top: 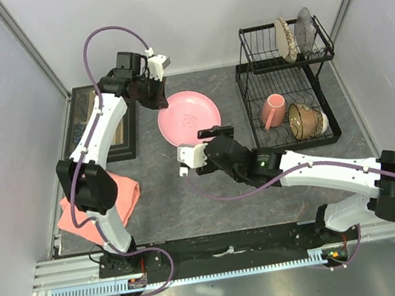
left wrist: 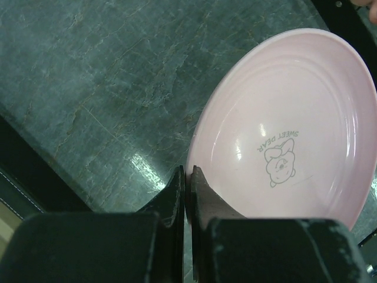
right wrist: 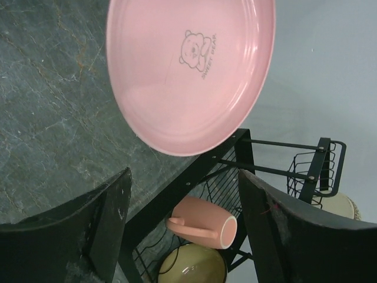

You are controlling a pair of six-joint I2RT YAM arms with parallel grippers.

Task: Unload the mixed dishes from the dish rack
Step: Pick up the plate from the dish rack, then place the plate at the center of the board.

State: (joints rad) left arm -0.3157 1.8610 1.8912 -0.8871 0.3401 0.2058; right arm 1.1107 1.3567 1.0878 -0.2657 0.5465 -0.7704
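Note:
The large pink plate [top: 189,117] is held above the grey table left of the black wire dish rack [top: 250,102]. My left gripper [top: 161,100] is shut on its far-left rim, with the rim between the fingertips in the left wrist view [left wrist: 187,172]. My right gripper [top: 212,131] is open and empty at the plate's near edge, facing the rack [right wrist: 184,174]. The salmon-pink mug [top: 273,111] lies on its side on the lower tier beside the amber-brown bowl [top: 303,120]. The speckled plate [top: 285,39] stands upright in the upper tier.
A dark rectangular tray [top: 111,124] sits at the back left under my left arm. A folded salmon-pink cloth [top: 126,193] lies at the front left. A second greyish dish [top: 306,30] stands beside the speckled plate. Walls close in at the left, back and right.

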